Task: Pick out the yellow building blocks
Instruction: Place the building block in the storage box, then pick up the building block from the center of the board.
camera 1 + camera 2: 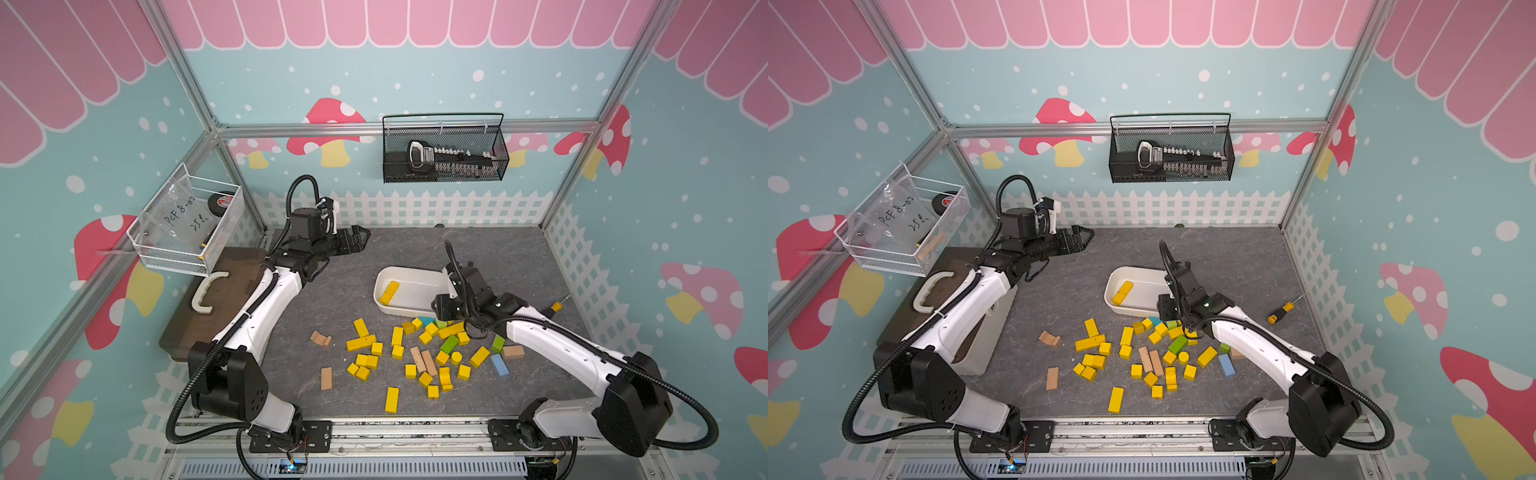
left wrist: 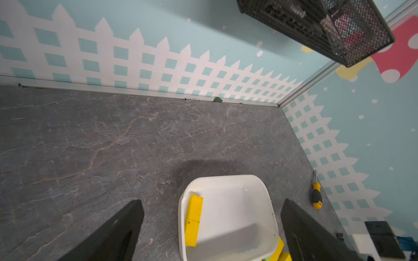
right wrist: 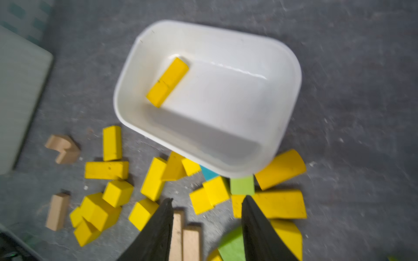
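Several yellow building blocks [image 1: 360,343] lie scattered on the grey table, near its front. One yellow bar [image 1: 389,291] lies inside the white tray [image 1: 411,269]; the left wrist view shows it [image 2: 193,221] and so does the right wrist view [image 3: 167,81]. My right gripper [image 3: 208,198] hangs open over the blocks by the tray's near corner [image 3: 226,95], and its jaws hold nothing. In a top view its body [image 1: 442,307] covers its fingertips. My left gripper [image 1: 357,239] stands wide open and empty at the back left, with its camera looking at the tray [image 2: 226,176].
Tan blocks [image 1: 326,377], green blocks [image 1: 449,344] and a blue one [image 1: 500,365] are mixed among the yellow ones. A screwdriver [image 1: 1281,312] lies right of the tray. A case with a brown lid is on the left. Wire baskets [image 1: 444,153] [image 1: 187,224] hang on the walls.
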You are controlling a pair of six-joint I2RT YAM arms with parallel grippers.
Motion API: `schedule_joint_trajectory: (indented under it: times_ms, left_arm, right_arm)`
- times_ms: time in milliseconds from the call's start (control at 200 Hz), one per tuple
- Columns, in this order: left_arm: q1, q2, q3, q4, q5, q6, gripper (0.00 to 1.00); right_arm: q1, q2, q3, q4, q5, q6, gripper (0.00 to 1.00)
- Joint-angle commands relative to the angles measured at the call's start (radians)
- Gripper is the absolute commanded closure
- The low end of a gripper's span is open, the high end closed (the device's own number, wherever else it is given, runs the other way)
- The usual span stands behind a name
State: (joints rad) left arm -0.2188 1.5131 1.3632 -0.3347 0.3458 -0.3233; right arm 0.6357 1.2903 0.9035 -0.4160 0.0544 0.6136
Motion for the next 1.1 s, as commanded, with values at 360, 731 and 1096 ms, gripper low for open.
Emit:
schedule_joint_trajectory:
  times_ms: [360,731,1096]
  left_arm:
    - [-0.166,-0.123,-0.164,-0.161,-0.115,-0.012,0.0]
    - [-0.171,-0.245,-0.381,-0.348,-0.205,-0.102,0.03]
    - [-0.22,-0.161,-0.47,-0.323,-0.245,-0.134,0.28]
  right_arm:
    - [0.001,-0.424,-0.399,0.154,0.246,0.06,0.49]
    - [-0.02,-0.54,-0.466,0.168,0.257,0.095,0.45]
    - [-0.038,-0.493,-0.446,0.166,0.228,0.089,0.45]
